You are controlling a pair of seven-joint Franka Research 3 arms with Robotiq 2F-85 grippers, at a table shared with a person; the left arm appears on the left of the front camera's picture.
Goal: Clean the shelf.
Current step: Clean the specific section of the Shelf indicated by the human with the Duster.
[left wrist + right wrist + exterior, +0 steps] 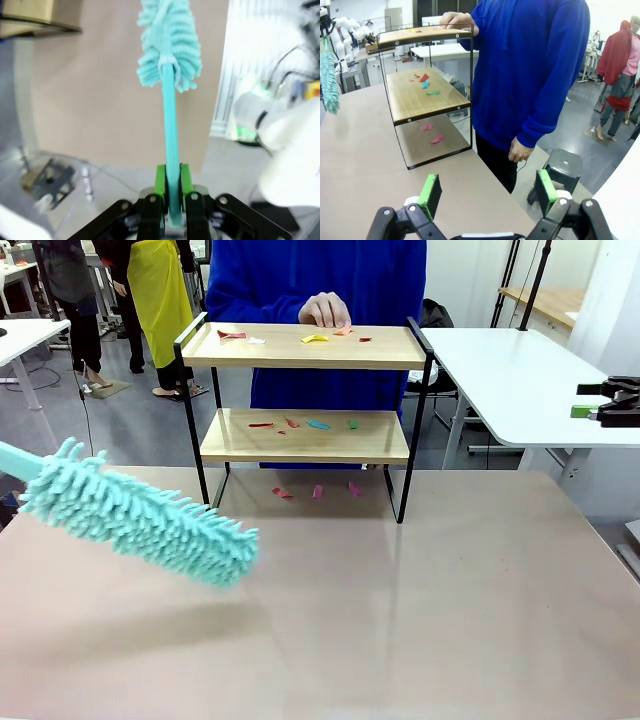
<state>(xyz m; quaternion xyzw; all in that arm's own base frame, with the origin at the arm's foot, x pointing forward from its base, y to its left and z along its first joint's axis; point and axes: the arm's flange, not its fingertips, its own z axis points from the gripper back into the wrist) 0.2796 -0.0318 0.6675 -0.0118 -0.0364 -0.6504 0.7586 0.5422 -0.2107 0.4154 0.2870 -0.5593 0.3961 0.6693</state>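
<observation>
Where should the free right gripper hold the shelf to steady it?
Probably the right front post of the shelf, approached from the right: the thin black bar fits open jaws, and it stands clear of the duster and the person's hand.

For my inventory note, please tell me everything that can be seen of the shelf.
The shelf is a small two-tier rack: two light wooden boards in a thin black metal frame with raised side rails. It stands upright on the table's far side, before a person. Small coloured scraps lie on both boards and beneath it. The person's hand rests on the top board's far edge.
</observation>
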